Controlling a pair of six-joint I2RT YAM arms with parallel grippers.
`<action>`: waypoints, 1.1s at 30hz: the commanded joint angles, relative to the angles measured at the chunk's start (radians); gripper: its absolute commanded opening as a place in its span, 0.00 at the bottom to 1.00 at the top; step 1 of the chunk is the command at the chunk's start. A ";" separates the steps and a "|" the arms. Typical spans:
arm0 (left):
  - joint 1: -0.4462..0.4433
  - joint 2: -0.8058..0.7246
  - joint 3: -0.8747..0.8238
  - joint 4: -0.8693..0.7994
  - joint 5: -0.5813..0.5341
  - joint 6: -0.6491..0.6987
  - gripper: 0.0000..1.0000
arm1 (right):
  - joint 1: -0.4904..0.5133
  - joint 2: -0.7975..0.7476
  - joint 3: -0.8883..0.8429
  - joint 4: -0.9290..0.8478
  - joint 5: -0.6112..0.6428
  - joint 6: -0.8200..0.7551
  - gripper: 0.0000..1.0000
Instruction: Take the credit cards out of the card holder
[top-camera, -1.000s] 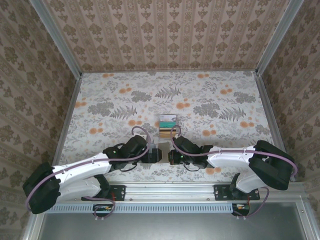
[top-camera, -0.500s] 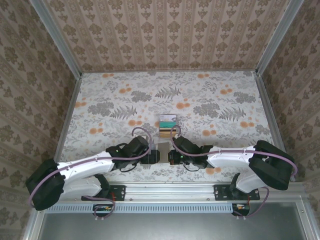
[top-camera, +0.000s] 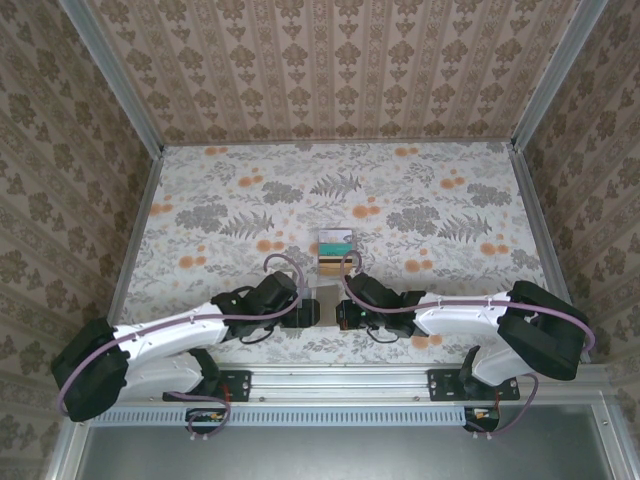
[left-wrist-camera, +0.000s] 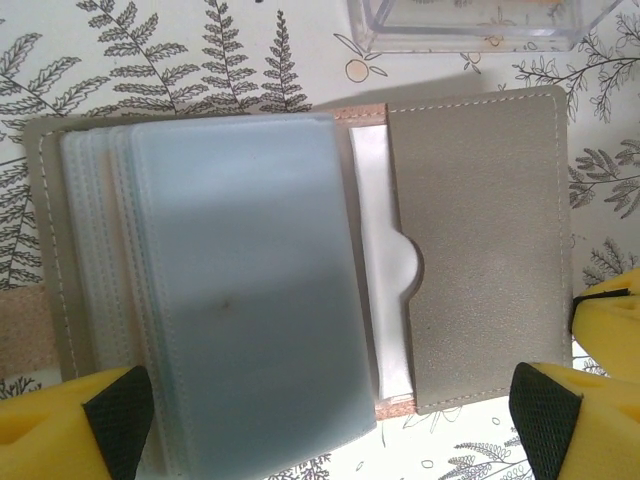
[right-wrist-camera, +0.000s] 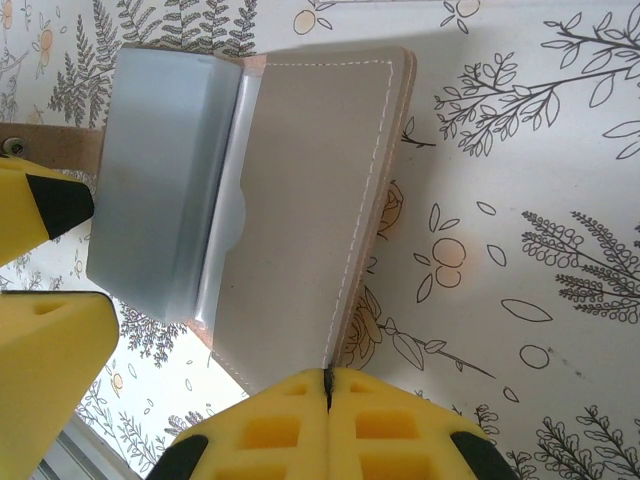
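Observation:
The card holder (left-wrist-camera: 480, 250) lies open on the table, its blue-grey clear pockets (left-wrist-camera: 240, 290) fanned to the left and its taupe cover to the right. A white card (left-wrist-camera: 385, 280) sits in the slot of the cover. My left gripper (left-wrist-camera: 330, 405) is open, with one yellow finger (left-wrist-camera: 85, 425) on each side of the holder's near edge. My right gripper (right-wrist-camera: 327, 378) is shut on the stitched edge of the holder's cover (right-wrist-camera: 300, 200). In the top view the holder (top-camera: 324, 296) shows between both grippers. A teal-green and a gold-tan card (top-camera: 335, 250) lie just beyond it.
The cards beyond the holder rest in a small clear box (left-wrist-camera: 470, 20). The floral table (top-camera: 420, 200) stretches open behind it, bounded by patterned walls and metal rails (top-camera: 135, 110). The arm bases stand at the near edge.
The left gripper has shifted slightly, and the holder's pale face now shows between the two grippers. The right arm holds still.

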 joint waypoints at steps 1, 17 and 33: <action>-0.005 -0.012 0.017 -0.001 0.000 0.004 0.95 | 0.007 0.015 0.006 0.020 0.015 0.018 0.00; -0.007 0.038 0.014 0.064 0.057 0.011 0.93 | 0.007 0.018 0.015 0.010 0.015 0.015 0.00; -0.008 0.024 0.021 0.039 0.043 0.016 1.00 | 0.007 0.019 0.014 0.012 0.018 0.017 0.00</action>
